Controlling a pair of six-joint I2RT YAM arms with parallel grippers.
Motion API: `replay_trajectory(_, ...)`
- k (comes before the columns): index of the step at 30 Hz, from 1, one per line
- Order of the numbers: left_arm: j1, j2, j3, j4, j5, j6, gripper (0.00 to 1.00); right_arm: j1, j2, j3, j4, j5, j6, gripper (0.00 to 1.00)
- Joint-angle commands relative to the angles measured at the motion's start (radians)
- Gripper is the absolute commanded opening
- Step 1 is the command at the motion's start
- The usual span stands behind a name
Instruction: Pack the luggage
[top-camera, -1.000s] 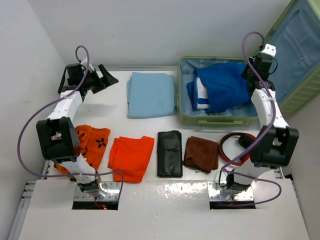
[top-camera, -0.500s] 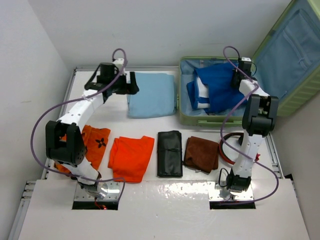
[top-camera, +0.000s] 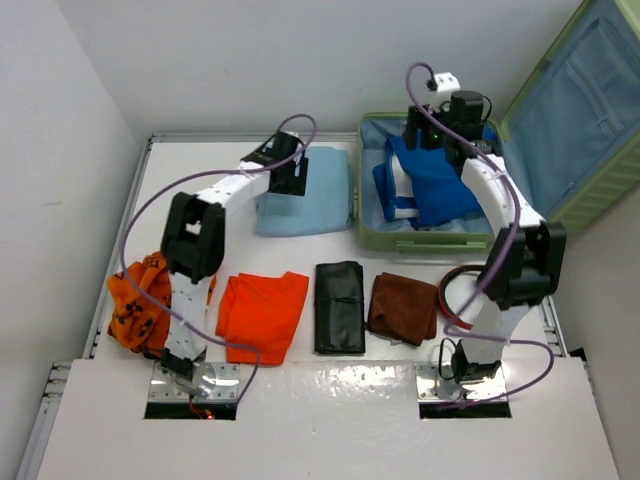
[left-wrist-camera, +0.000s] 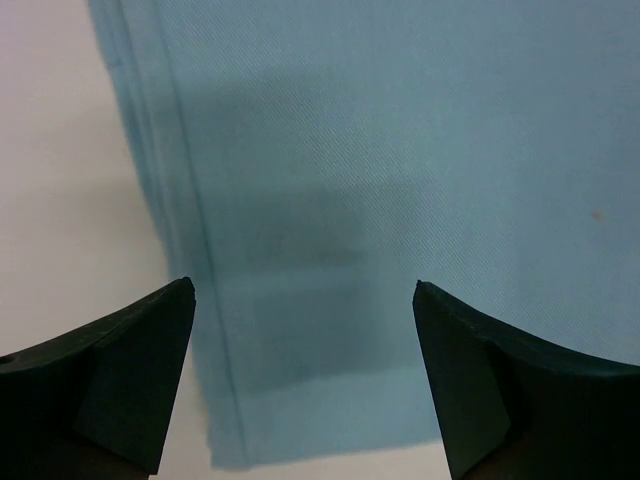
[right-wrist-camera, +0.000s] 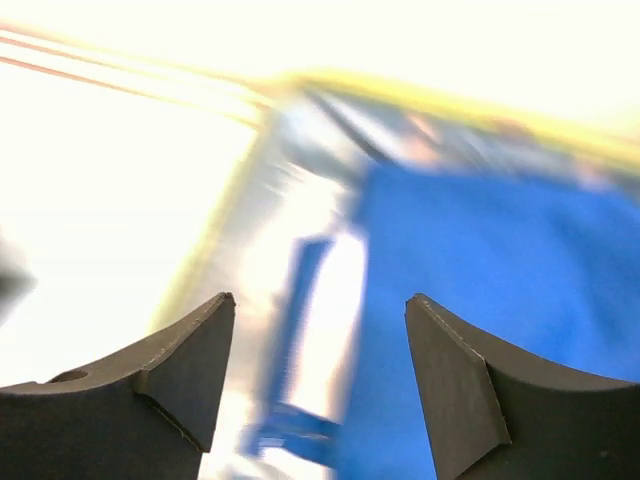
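The luggage (top-camera: 440, 241) lies open at the back right of the table, its lid (top-camera: 590, 110) leaning back. A blue garment (top-camera: 440, 185) with a white stripe lies inside it. My right gripper (top-camera: 425, 135) hovers open above that garment, nothing between its fingers. The right wrist view is blurred: my right gripper (right-wrist-camera: 320, 300) stands over the blue garment (right-wrist-camera: 500, 300) near the luggage's rim (right-wrist-camera: 400, 95). My left gripper (top-camera: 290, 175) is open above the left part of a folded light-blue cloth (top-camera: 320, 195). In the left wrist view my left gripper (left-wrist-camera: 305, 290) frames the light-blue cloth (left-wrist-camera: 400, 150) near its corner.
Along the near side lie a bunched orange patterned cloth (top-camera: 140, 295), an orange cloth (top-camera: 262, 312), a black roll (top-camera: 339, 305), a brown cloth (top-camera: 404, 305) and red-and-black headphones (top-camera: 446, 285) partly behind the right arm. White walls close in at the back and left.
My left arm swung right from the back left corner to above the light-blue cloth. My right gripper moved left over the blue garment and went from shut to open.
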Motion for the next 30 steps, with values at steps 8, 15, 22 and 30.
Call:
replay_trajectory(8, 0.099, 0.156, 0.051, -0.172, -0.122, -0.11, 0.75, 0.134, -0.174, -0.034, -0.039, -0.239, 0.052, 0.69)
replay_trajectory(15, 0.214, 0.098, -0.148, -0.172, -0.086, -0.111, 0.73, 0.229, -0.163, -0.099, -0.031, -0.291, 0.096, 0.69)
replay_trajectory(22, 0.303, 0.0, -0.286, -0.148, 0.079, -0.111, 0.73, 0.317, 0.004, 0.026, -0.05, -0.264, 0.205, 0.69)
replay_trajectory(30, 0.4, -0.187, -0.377, -0.022, 0.26, -0.079, 0.86, 0.424, 0.396, 0.349, -0.092, -0.097, 0.433, 0.72)
